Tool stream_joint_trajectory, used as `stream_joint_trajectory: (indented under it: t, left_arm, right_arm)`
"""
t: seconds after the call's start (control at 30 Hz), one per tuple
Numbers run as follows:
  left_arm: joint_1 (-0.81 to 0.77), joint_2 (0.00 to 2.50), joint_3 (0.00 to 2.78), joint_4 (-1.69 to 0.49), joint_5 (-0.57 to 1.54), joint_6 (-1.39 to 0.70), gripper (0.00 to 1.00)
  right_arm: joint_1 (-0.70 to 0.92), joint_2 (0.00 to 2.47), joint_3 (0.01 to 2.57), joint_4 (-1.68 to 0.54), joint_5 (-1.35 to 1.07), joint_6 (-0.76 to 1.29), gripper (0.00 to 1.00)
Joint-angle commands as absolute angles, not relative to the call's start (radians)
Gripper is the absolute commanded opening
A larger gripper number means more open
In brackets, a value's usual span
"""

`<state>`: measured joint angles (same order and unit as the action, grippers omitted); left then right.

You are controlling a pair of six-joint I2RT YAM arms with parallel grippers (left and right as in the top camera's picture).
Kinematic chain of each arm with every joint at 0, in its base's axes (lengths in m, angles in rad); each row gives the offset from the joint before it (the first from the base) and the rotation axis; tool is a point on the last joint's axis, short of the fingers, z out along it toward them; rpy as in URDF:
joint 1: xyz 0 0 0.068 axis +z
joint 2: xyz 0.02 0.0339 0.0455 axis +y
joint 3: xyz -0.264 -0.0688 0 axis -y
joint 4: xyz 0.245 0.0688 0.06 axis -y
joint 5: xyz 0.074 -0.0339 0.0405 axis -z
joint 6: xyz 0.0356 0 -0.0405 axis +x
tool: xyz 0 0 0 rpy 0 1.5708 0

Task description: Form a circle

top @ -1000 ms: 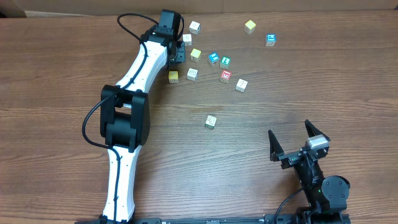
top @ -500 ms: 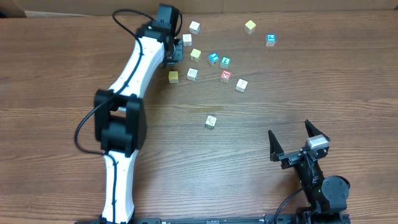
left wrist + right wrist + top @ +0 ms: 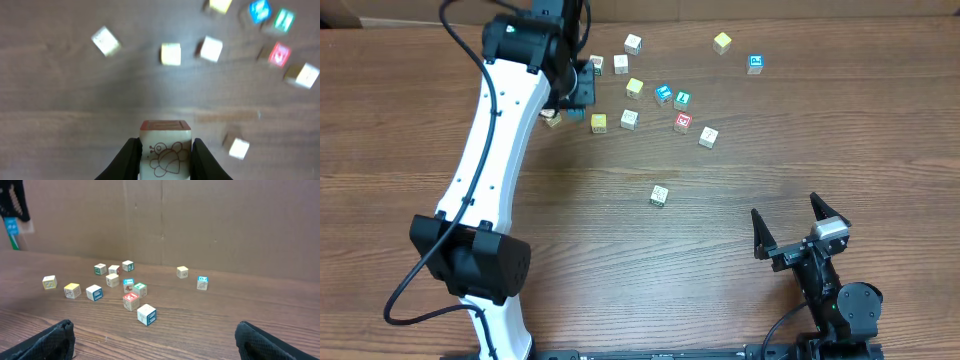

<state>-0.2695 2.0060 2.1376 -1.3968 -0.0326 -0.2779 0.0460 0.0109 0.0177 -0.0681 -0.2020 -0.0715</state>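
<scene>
- Brown wood-grain table point(image 3: 840, 120) fills the overhead view, with a tan cardboard wall point(image 3: 200, 220) behind its far edge.
- White-and-black left arm point(image 3: 495, 150) reaches from the near edge to the far left of the table. The black right arm point(image 3: 830, 290) sits folded at the near right corner.
- Right gripper point(image 3: 786, 208): fingers spread wide, nothing between them.
- Left gripper point(image 3: 165, 162): jaws pressed onto the two side faces of a small cream wooden cube with a bug line-drawing and a red top face point(image 3: 165, 142). From the wrist view, this held cube looks lifted clear of the wood.
- Circle point(image 3: 683, 122): not closed yet. It is a loose arc of small cream wooden picture cubes at the far middle of the table, one of them a red-faced cube point(image 3: 279, 54). A blue-faced cube point(image 3: 663, 94) and a plain yellow cube point(image 3: 599, 122) lie among them.
- Lone cream cube point(image 3: 659, 195) sits apart, between the circle and the right gripper.
- Key relation: the circle lies to the right of the left gripper; in the wrist view it is ahead and to the right of the held cube. Left arm is much nearer, right gripper well apart. Cubes are square, with no long axis to line up.
- Judgement: the held cube probably goes rightward into a gap, and its neighbours could get nudged.
</scene>
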Motion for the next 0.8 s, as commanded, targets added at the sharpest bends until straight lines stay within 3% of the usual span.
stream_joint_trajectory:
  t: [0.0, 0.37, 0.77]
  left_arm:
    - [-0.313, 2.024, 2.068, -1.396, 0.030, -0.281, 0.13]
    - [-0.423, 2.024, 1.786, -1.258, 0.030, -0.356, 0.16]
    - [-0.440, 2.024, 1.561, -1.097, 0.031, -0.678, 0.14]
  right_arm:
    - [0.044, 0.003, 0.008, -0.062, -0.200, -0.073, 1.00]
    - [0.044, 0.003, 0.008, -0.062, -0.200, -0.073, 1.00]
    - [0.044, 0.003, 0.008, -0.062, -0.200, -0.073, 1.00]
